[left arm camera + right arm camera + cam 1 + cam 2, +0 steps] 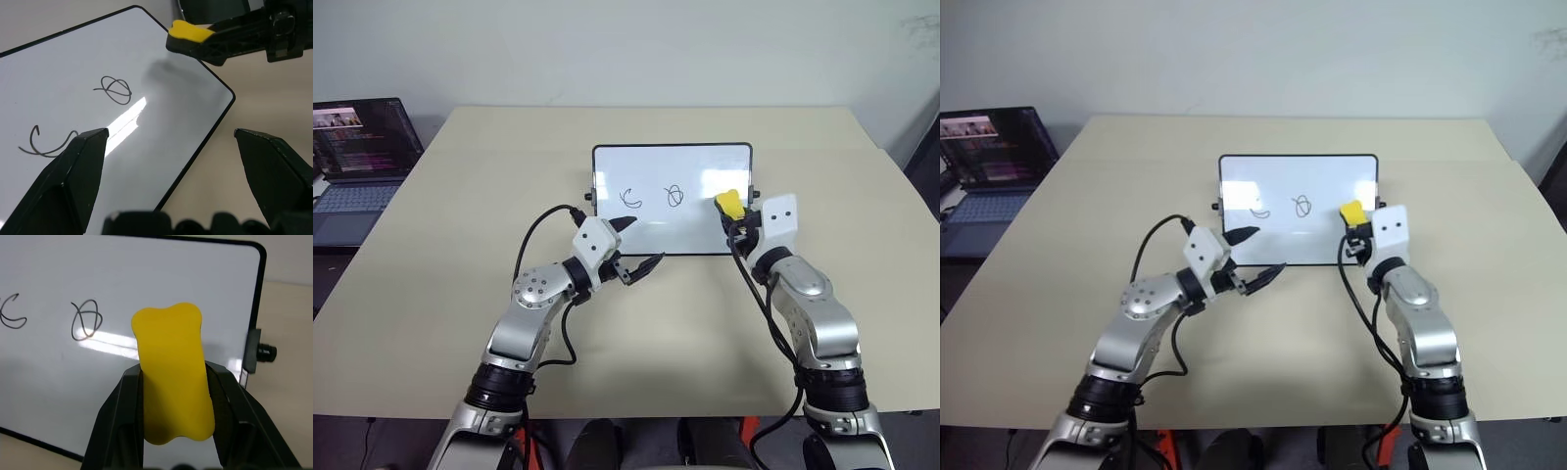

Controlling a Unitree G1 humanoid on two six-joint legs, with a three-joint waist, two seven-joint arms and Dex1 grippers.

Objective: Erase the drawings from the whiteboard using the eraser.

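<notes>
The whiteboard (672,199) stands upright in the middle of the tan tabletop (431,294), right in front of the robot, so both arms can reach it. Two black drawings show on it: a C-like curve (631,198) and a looped scribble (675,196) next to it. The part of the board to the right of the scribble looks clean and white.

The right end effector (173,431) is clenched on the yellow eraser (172,377). Its two black fingers squeeze the eraser from both sides, so the block cannot slip when it rubs. The eraser is in front of the right end of the board, just to the right of the scribble. It seems to hang a little in front of the shiny white face, because a soft shadow shows below it in the left wrist view. I think the scribble is next to be wiped.

The left end effector (636,247) is released, with its fingers spread wide and nothing between them. It sits at the lower edge of the board, by the curve. It may be there to keep the board from sliding.

A laptop (357,166) is open at the far left, well apart from the board.
</notes>
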